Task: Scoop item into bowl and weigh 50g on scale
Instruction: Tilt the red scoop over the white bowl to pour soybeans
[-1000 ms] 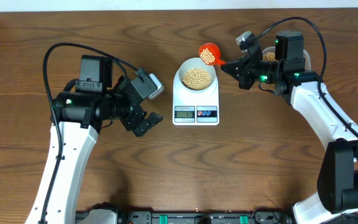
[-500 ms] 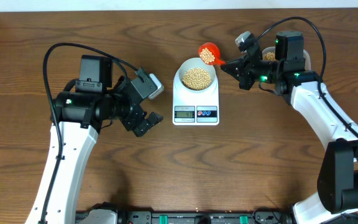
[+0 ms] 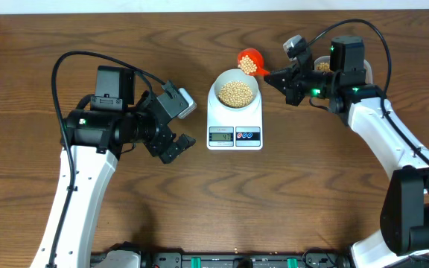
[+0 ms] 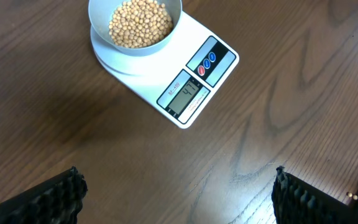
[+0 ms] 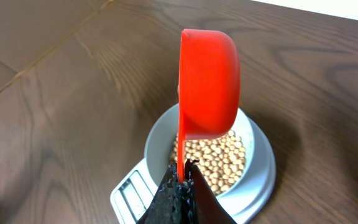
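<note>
The pale bowl (image 3: pixel 234 91) full of tan beans (image 3: pixel 234 92) sits on the white scale (image 3: pixel 234 134); its display is lit. My right gripper (image 3: pixel 277 75) is shut on the handle of a red scoop (image 3: pixel 250 63) that holds some beans, just up and right of the bowl's rim. In the right wrist view the scoop (image 5: pixel 208 83) hangs over the bowl (image 5: pixel 157 138), my gripper (image 5: pixel 180 179) pinching its handle. My left gripper (image 3: pixel 176 128) is open and empty left of the scale. In the left wrist view the bowl (image 4: pixel 135 26), the scale (image 4: pixel 194 84) and my spread fingertips (image 4: pixel 61 193) show.
A clear tub with beans (image 3: pixel 322 65) sits behind my right wrist, mostly hidden. The table's far edge runs along the top of the overhead view.
The scoop has edged very slightly up. The left arm has not moved.
</note>
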Available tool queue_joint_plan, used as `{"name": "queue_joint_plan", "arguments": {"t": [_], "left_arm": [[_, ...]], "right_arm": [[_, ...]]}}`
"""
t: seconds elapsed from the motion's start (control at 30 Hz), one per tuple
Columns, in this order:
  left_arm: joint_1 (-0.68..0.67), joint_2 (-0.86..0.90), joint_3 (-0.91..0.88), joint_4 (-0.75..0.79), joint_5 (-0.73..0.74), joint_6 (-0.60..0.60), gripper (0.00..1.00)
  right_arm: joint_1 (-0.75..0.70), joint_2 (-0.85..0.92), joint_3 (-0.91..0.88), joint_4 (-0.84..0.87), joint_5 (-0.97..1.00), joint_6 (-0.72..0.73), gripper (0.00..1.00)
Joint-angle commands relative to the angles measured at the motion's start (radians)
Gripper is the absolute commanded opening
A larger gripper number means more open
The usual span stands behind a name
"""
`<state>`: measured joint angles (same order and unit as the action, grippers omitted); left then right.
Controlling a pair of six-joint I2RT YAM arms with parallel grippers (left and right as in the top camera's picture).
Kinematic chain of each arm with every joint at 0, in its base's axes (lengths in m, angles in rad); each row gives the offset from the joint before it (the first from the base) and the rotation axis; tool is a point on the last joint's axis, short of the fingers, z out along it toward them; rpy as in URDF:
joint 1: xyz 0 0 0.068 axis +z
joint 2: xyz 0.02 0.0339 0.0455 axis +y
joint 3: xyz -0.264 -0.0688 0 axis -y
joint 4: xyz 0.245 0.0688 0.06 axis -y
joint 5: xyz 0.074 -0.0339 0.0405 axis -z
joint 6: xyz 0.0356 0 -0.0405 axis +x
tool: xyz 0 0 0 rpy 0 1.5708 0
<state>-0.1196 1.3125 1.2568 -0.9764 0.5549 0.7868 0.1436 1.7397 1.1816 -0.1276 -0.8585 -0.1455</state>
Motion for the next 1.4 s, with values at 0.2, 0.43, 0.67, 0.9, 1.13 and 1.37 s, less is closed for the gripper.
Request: {"name": "queue_joint_plan", "arguments": {"t": [0.2,0.43,0.67,0.9,1.13,1.37], "left_arm": [[0.003,-0.013,0.011,-0.003,0.01,0.013,0.98],[0.003,-0.013,0.011,-0.003,0.01,0.013,0.98],[0.003,-0.013,0.011,-0.003,0.01,0.013,0.98],[0.003,-0.013,0.011,-0.003,0.01,0.013,0.98],[0.003,-0.013,0.011,-0.003,0.009,0.013,0.98],[0.003,-0.013,0.011,-0.003,0.01,0.013,0.98]], "right_arm": [[0.015,-0.019,-0.004,0.006,0.051,-0.006,0.01],[0.017,-0.019,-0.004,0.003,0.026,-0.013,0.01],[0.028,-0.019,-0.004,-0.009,-0.002,-0.08,0.01],[0.032,-0.019,-0.004,0.004,-0.006,-0.076,0.01],[0.03,-0.019,-0.004,0.004,0.014,0.056,0.01],[0.03,-0.019,-0.004,0.005,0.014,0.123,0.01]]}}
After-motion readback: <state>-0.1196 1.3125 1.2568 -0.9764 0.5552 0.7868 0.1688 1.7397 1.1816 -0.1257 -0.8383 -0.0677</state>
